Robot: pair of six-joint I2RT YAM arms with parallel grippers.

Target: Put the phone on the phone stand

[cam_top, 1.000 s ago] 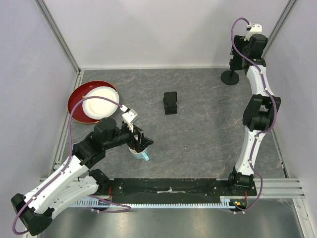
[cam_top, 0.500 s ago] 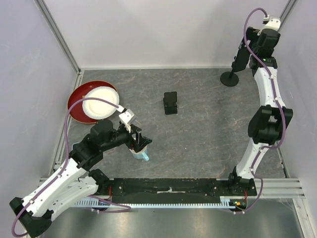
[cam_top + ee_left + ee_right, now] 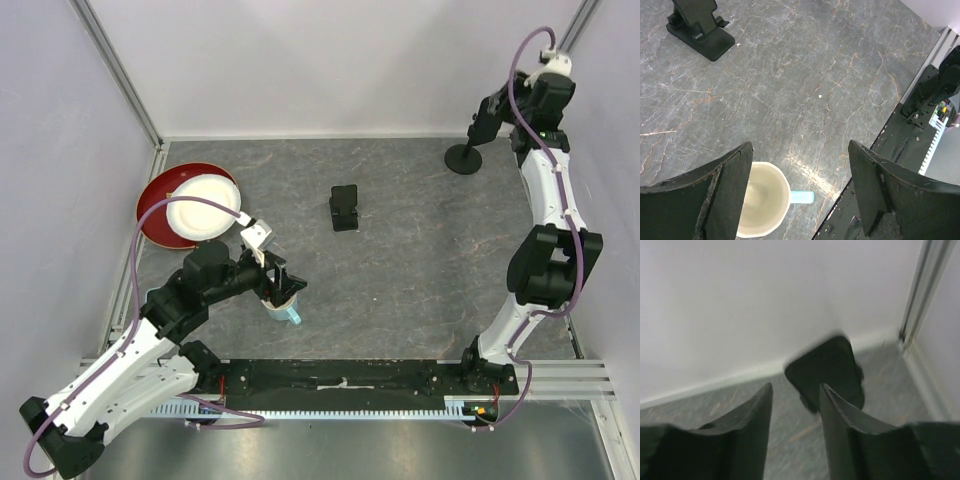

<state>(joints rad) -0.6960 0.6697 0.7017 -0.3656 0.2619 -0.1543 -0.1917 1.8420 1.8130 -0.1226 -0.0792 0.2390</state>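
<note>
At the back right a black phone [image 3: 481, 122] leans upright on a phone stand with a round base [image 3: 463, 158]. In the right wrist view the phone [image 3: 827, 371] is a dark rounded slab in front of the white wall. My right gripper [image 3: 500, 103] hangs raised just right of it. Its fingers [image 3: 747, 430] are a narrow gap apart, with nothing between them, and do not touch the phone. My left gripper [image 3: 280, 285] is open at the near left, high over a light-blue mug [image 3: 762, 197].
A small black folding holder [image 3: 343, 208] with a dark plate stands mid-table; it shows in the left wrist view too [image 3: 696, 22]. The mug's light-blue handle [image 3: 802, 197] points right. A white plate on a red plate [image 3: 158, 212] lies at the far left. Walls close in behind the stand.
The right arm has drawn up and to the right, away from the stand, leaving the phone on it, and its jaws have narrowed. The left arm has barely moved.
</note>
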